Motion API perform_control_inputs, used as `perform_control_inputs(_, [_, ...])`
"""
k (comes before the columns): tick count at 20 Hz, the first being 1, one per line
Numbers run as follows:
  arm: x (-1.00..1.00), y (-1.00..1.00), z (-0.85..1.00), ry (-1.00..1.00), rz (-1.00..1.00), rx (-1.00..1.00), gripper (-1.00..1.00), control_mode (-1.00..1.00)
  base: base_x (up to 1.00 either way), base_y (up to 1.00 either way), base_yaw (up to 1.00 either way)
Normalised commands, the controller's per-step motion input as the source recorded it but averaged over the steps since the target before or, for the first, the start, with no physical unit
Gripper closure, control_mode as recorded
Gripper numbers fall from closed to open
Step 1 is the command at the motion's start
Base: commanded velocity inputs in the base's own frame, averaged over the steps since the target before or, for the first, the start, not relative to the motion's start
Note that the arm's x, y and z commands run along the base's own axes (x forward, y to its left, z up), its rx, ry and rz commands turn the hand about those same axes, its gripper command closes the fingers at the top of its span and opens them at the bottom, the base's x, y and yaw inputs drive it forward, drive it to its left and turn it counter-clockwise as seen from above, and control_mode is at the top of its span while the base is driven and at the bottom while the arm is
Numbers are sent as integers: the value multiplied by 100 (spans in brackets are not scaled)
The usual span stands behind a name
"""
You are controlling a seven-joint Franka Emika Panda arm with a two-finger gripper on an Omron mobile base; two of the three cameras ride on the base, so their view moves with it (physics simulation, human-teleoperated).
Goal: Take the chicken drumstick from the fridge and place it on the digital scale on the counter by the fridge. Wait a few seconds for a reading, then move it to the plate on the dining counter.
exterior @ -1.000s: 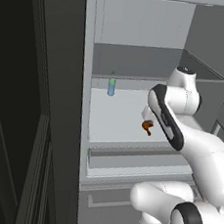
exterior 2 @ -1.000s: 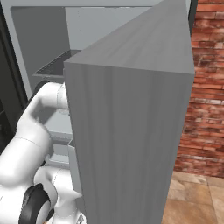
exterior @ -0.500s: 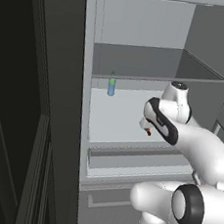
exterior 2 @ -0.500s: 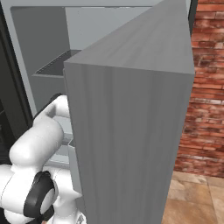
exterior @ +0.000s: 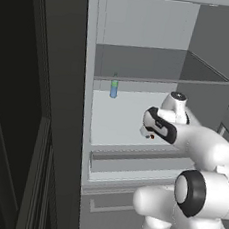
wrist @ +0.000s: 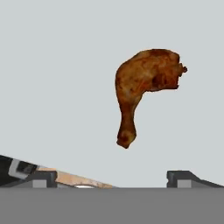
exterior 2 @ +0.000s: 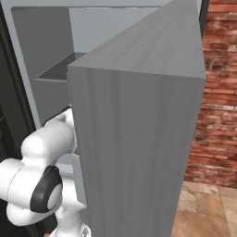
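Both fingers [wrist: 46, 177] spread below drumstick [wrist: 142, 89], hand view.

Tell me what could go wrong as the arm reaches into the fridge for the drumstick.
1. The chicken drumstick lies ahead of the open gripper, not between its fingertips, so closing now would likely miss.
2. The bone end is thin; a grip there may slip or pivot.
3. The hand works low over the fridge shelf; going deeper could press the fingertips into it.

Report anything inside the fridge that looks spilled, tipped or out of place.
Nothing stands out. The chicken drumstick lies flat on the fridge shelf, the small blue-green bottle stands upright at the back, and no spill shows.
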Motion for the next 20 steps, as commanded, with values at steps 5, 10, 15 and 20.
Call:
perform_control_inputs(5, [25,-2,-6,0,0,0,-100,-100,0,0,0])
perform_control_inputs(10, [26,0,0,0,0,0,-100,-100,0,0,0])
perform_control_inputs(15, [26,0,-3,0,0,0,-100,-100,0,0,0])
perform_control_inputs(20, [14,0,-13,0,0,0,-100,-100,0,0,0])
